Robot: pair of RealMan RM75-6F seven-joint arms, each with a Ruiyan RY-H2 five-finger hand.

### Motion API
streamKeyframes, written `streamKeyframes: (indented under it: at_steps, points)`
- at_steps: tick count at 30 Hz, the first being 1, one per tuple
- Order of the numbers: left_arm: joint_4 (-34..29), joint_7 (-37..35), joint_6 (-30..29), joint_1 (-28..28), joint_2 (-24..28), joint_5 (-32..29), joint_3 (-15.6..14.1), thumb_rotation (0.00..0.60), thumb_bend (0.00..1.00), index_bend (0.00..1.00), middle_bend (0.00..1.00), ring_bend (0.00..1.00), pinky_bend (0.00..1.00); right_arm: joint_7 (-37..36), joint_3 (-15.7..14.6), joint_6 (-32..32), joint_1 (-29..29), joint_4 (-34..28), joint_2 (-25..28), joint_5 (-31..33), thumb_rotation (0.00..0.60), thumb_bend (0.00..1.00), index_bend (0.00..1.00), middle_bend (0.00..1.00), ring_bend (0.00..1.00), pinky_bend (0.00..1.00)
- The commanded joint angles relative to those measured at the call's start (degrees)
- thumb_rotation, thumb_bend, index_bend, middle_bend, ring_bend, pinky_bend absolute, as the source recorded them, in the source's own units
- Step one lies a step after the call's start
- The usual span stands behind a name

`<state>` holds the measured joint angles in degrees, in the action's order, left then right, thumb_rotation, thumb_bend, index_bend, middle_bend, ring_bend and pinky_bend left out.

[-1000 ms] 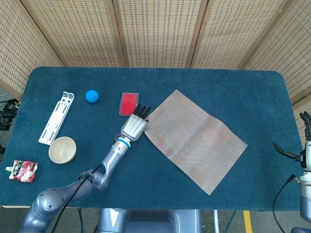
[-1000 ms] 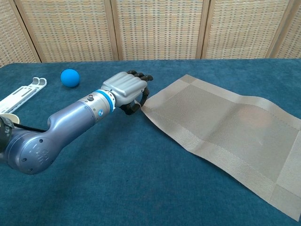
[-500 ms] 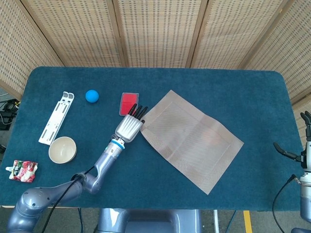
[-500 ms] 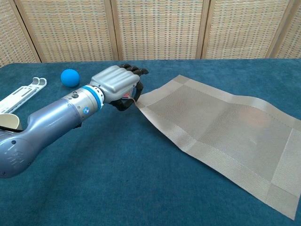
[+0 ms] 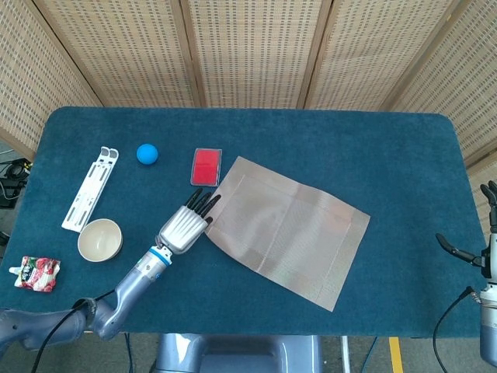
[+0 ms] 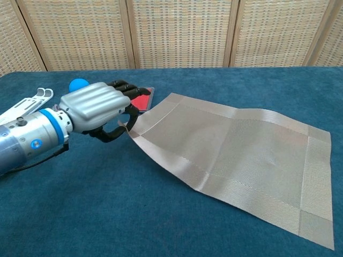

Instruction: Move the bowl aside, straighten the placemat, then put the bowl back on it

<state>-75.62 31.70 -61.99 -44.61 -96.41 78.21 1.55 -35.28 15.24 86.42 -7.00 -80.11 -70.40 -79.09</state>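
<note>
The tan woven placemat point(image 5: 286, 227) point(image 6: 230, 158) lies skewed across the middle of the blue table. My left hand point(image 5: 185, 224) point(image 6: 99, 108) pinches its near-left corner, and that corner is lifted slightly off the cloth. The cream bowl point(image 5: 100, 239) stands off the mat at the left of the table, just to the left of my left wrist; the chest view does not show it. My right hand point(image 5: 483, 252) hangs at the far right past the table edge, fingers apart and holding nothing.
A red flat case point(image 5: 206, 165) point(image 6: 140, 99) lies just beyond the mat's upper left corner. A blue ball point(image 5: 147, 153) point(image 6: 79, 84), a white plastic rack point(image 5: 91, 189) point(image 6: 24, 106) and a red snack packet point(image 5: 36, 273) sit along the left side.
My left hand has pulled back toward the near left, dragging the placemat's corner with it. The mat has slid left and turned, and now lies closer to square with the table.
</note>
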Motion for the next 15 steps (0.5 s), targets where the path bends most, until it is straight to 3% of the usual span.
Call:
streamKeyframes:
  at_steps: [1,6,15]
  points:
    - [-4.8,2.0,-1.5,2.4,3.3,2.7,-3.3,0.6,0.57,0.56,0.0,0.0,0.0,1.0,-0.6,0.8,0.3,-1.1,0.3,-1.1,0.6,0.31,0.11,0.0,0.0,0.0]
    - [-9.9,4.1,-2.8,4.4,5.5,6.2,-6.6,0.6,0.57,0.56,0.0,0.0,0.0,2.1,-1.5,1.7,0.6,-2.7,0.8,-2.8,0.6,0.31,0.12,0.0,0.0,0.0]
    - [-14.3,6.4,-3.2,6.2,6.3,10.9,-9.7,0.6,0.57,0.55,0.0,0.0,0.0,2.5,-2.1,3.1,1.0,-3.9,1.3,-4.1,0.6,0.31,0.12,0.0,0.0,0.0]
